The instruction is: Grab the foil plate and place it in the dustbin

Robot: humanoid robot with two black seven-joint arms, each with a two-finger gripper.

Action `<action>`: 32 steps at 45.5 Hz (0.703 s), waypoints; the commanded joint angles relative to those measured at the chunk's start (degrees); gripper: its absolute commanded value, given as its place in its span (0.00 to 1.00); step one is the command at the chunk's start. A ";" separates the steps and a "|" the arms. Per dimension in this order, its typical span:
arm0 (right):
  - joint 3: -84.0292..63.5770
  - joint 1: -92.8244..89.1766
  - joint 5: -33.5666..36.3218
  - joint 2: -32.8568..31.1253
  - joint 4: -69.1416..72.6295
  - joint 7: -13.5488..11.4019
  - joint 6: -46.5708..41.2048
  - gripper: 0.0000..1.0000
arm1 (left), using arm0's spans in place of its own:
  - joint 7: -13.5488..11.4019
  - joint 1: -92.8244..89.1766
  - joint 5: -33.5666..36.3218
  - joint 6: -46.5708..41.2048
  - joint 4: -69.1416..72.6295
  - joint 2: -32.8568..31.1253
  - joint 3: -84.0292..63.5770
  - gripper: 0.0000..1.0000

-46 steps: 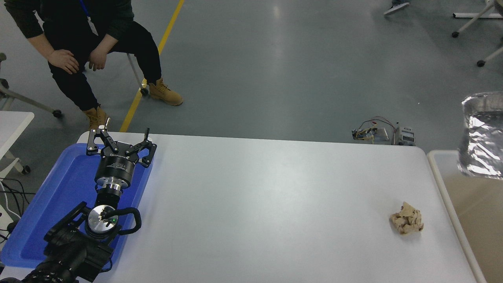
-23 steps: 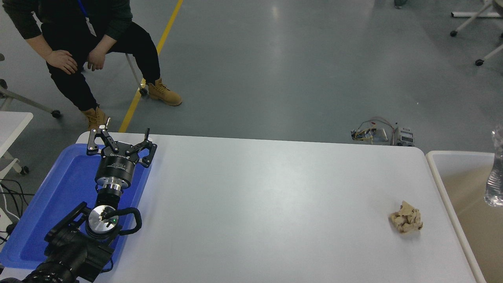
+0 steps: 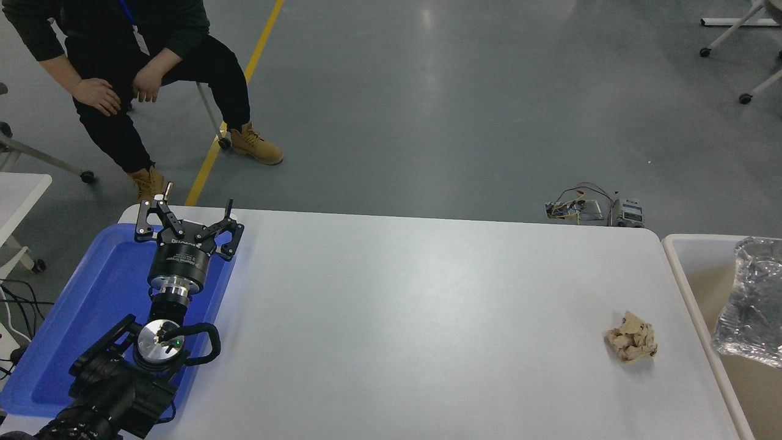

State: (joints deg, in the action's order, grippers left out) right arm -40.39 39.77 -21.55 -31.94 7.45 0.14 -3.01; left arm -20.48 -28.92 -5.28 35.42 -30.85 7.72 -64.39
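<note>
The shiny crinkled foil plate (image 3: 754, 302) hangs over the dustbin (image 3: 690, 287), a large bin with a white rim and tan inside at the right edge of the picture. The plate is cut off by the picture's right edge. My right gripper holds it. My right arm and gripper are out of view. My left gripper (image 3: 186, 211) is parked at the lower left over the blue tray, with its fingers spread open and nothing in them.
A flat blue plastic tray (image 3: 79, 318) lies at the table's left end under my left arm. A small crumpled tan paper ball (image 3: 632, 345) sits on the table near the bin. A person sits at the far left. Wired parts lie on the floor beyond the table.
The foil plate was high above the bin at the right edge, slid almost out of view, and now hangs lower, over the bin. The left arm has not moved.
</note>
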 commanded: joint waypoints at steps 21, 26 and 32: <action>4.18 -2.76 0.46 1.35 -1.12 -0.49 3.36 0.17 | 0.00 0.00 0.00 0.00 0.00 0.02 -0.03 1.00; 5.59 -2.85 1.07 1.17 -1.12 -0.40 3.71 0.47 | 0.00 0.00 0.00 0.00 0.00 0.02 -0.03 1.00; 5.68 -2.85 1.16 1.17 -1.12 -0.40 3.80 0.79 | 0.00 0.00 0.00 0.00 0.00 0.02 -0.03 1.00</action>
State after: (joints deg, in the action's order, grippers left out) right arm -36.01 37.06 -20.83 -30.71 6.37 -0.29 0.36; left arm -20.48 -28.92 -5.28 35.42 -30.85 7.73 -64.42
